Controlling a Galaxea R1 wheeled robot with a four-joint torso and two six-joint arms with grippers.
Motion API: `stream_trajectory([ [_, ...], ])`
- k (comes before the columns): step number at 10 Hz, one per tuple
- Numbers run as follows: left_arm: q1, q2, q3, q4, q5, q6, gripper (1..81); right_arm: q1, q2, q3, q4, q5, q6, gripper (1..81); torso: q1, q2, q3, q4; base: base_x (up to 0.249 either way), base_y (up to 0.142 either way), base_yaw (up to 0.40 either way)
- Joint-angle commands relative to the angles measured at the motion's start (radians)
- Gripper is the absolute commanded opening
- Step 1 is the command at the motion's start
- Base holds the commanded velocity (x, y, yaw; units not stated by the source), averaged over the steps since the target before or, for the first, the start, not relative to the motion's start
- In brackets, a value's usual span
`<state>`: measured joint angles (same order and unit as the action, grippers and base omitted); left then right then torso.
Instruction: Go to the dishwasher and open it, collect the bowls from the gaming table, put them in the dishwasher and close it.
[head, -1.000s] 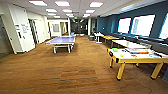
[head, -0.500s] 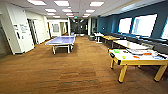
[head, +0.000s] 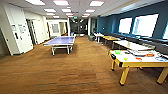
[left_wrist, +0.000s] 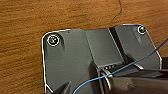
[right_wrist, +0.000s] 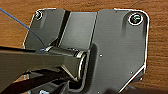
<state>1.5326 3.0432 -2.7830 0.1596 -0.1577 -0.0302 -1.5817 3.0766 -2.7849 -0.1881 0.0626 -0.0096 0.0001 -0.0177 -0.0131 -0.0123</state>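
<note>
Arms apparently hang low over brown carpet (left_wrist: 50, 15).

I count one blue table-tennis table (head: 60, 40) and one yellow-wood, white-topped gaming table (head: 140, 61). On it I see two lime-green items (head: 117, 52).

Long room — brown carpet (head: 75, 72), blue ping-pong table (head: 60, 41) left of centre, dark blue wall (head: 110, 23) with bright windows (head: 145, 23) — ceiling light panels (head: 61, 3) lit.
</note>
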Motion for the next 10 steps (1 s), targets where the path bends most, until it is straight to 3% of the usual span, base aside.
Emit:
stream_trajectory([
  [1,-0.048,-0.006,-0.003,-0.005,0.043,-0.002,81.1,0.045,0.004,0.002,-0.002,-0.046,-0.003,81.1,0.0,0.0,0.0,0.0,0.185,0.0,0.0],
  [10,-0.045,0.0,-0.003,-0.003,0.043,-0.002,81.1,0.044,0.007,0.004,-0.001,-0.046,-0.003,81.1,0.0,0.0,0.0,0.0,0.185,0.0,0.0],
])
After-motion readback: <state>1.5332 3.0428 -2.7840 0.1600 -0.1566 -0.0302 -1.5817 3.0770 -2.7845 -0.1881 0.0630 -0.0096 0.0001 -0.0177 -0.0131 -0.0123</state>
